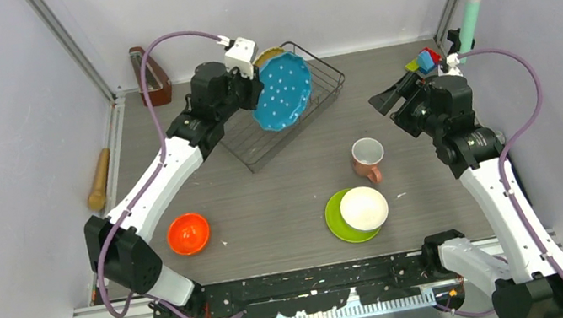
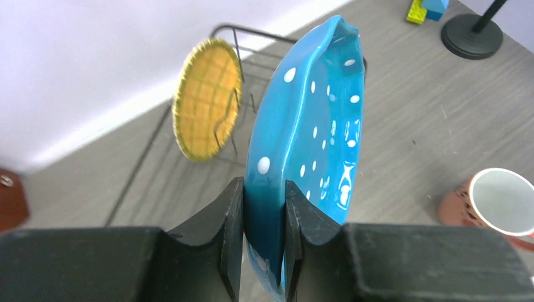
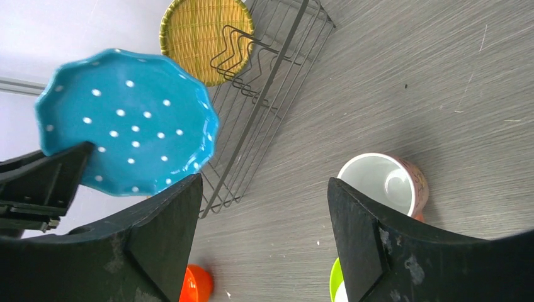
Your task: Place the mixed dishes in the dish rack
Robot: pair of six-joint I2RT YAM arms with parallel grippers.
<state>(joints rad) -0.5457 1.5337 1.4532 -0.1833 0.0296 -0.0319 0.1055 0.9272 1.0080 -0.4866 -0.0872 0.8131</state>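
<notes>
My left gripper is shut on the rim of the teal-blue plate, a white-dotted plate held on edge above the dish rack. The round yellow woven plate stands upright in the rack's far end. The salmon-pink mug stands upright on the table. In front of it the white bowl sits on the lime green plate. The orange bowl lies at the near left. My right gripper is open and empty, hovering right of the rack above the mug.
A wooden metronome stands at the back left corner and a wooden stick lies by the left wall. Coloured toy blocks and a mint-green cylinder on a stand are at the back right.
</notes>
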